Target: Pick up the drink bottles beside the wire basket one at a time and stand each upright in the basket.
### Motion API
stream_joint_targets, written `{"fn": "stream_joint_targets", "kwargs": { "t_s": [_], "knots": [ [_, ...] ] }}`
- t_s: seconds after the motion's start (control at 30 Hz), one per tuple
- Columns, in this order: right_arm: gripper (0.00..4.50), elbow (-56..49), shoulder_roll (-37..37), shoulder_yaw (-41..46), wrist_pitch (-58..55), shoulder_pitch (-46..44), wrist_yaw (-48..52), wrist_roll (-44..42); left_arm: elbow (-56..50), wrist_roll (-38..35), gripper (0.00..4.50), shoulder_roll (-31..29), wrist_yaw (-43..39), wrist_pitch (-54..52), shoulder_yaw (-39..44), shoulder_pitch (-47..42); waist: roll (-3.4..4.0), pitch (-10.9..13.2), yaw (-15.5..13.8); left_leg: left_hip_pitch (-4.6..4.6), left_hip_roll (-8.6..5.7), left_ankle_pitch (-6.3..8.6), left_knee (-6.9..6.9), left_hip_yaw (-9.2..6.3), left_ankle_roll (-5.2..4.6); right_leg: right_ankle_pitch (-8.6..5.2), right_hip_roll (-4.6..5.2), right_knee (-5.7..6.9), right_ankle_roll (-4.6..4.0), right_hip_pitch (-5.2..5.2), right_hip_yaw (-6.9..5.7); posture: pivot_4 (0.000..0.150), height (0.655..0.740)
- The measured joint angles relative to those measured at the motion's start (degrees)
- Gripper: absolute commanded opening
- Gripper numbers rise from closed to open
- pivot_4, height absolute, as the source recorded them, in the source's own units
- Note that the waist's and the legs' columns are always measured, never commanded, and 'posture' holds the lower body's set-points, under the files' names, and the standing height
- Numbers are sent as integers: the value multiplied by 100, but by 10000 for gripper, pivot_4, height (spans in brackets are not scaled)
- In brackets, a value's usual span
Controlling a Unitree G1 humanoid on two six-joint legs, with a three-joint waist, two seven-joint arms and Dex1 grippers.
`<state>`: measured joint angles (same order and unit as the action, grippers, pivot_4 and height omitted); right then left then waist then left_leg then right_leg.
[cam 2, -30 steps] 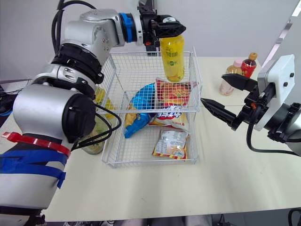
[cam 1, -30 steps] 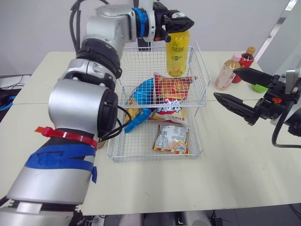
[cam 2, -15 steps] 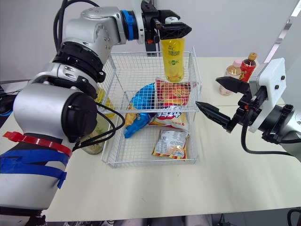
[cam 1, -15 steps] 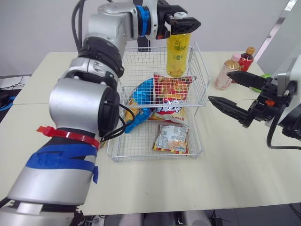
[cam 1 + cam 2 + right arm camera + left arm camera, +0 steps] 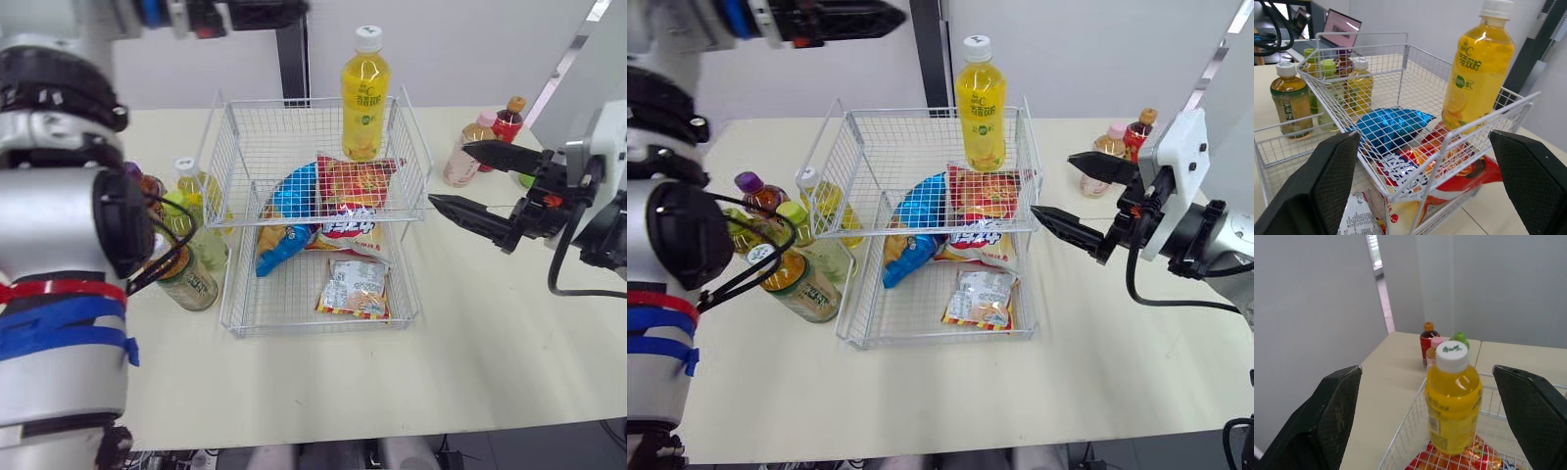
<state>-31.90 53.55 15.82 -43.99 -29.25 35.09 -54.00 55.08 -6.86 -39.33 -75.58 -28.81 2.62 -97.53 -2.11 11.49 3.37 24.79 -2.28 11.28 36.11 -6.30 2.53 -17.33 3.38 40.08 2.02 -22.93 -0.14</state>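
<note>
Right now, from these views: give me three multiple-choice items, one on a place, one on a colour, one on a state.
1. Where is the yellow bottle?
A. Upright in the wire basket's upper tier, back right corner
B. Lying in its lower tier
C. Outside it altogether

2. What colour is that bottle's cap?
A. Purple
B. White
C. Orange

3. What state is the right gripper in?
A. Shut on a bottle
B. Shut, empty
C. Open, empty

Answers:
1 A: it stands on the top shelf against the rear wire.
2 B: the cap shows white.
3 C: its fingers are spread with nothing between them.
</note>
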Motion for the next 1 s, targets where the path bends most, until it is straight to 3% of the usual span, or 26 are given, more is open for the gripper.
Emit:
{"fn": "stream_joint_targets", "kwargs": {
  "t_s": [0.2, 0.23, 0.33, 0.53, 0.83, 1.0],
  "knots": [
    [45000, 321, 9, -316, 116, -359, 602, 135, -1893, -309, 44522, -935, 91, -1284, 190, 1145, 0, 0, -4, 0, 3, 0, 1, 2, 1, 0, -4, 2, -1, -5, 10, 1500, 7400],
    [45000, 422, -7, -479, 139, -554, 788, 157, -2451, -410, 44522, -1307, 121, -1474, 307, 1589, 5, -1, 15, -2, 4, 0, -1, 6, 0, 0, -3, 3, -1, -10, 25, 1500, 7400],
    [45000, 723, -1, -673, 247, -836, 1237, 283, -3292, -626, 44522, -2015, 194, -1923, 764, 2628, 4, -1, 62, -6, 12, 0, -1, 9, 1, 1, -14, 21, -1, -26, 51, 1500, 7400],
    [45000, 1225, -230, -1151, 485, -1370, 1990, 575, -4578, -1221, 44522, -2845, 239, -2491, 2171, 4718, 3, -2, 61, -14, 13, 1, 3, 17, 0, 0, -15, 36, -2, -27, 71, 1500, 7400],
    [45000, 1489, -571, -1530, 553, -1737, 2710, 758, -5135, -1318, 44522, -2807, 174, -2797, 4911, 8153, 3, -2, -5, -31, 25, 1, -1, 30, 0, 0, -15, 47, -4, -29, 86, 1500, 7400],
    [45000, 1551, -936, -1761, 559, -2113, 2848, 827, -5523, -1356, 44522, -2339, 216, -2689, 5715, 9405, 1, -4, -47, -42, 39, 1, -2, 37, 1, 8, -7, 46, -17, -25, 92, 1500, 7400]
  ]
}}
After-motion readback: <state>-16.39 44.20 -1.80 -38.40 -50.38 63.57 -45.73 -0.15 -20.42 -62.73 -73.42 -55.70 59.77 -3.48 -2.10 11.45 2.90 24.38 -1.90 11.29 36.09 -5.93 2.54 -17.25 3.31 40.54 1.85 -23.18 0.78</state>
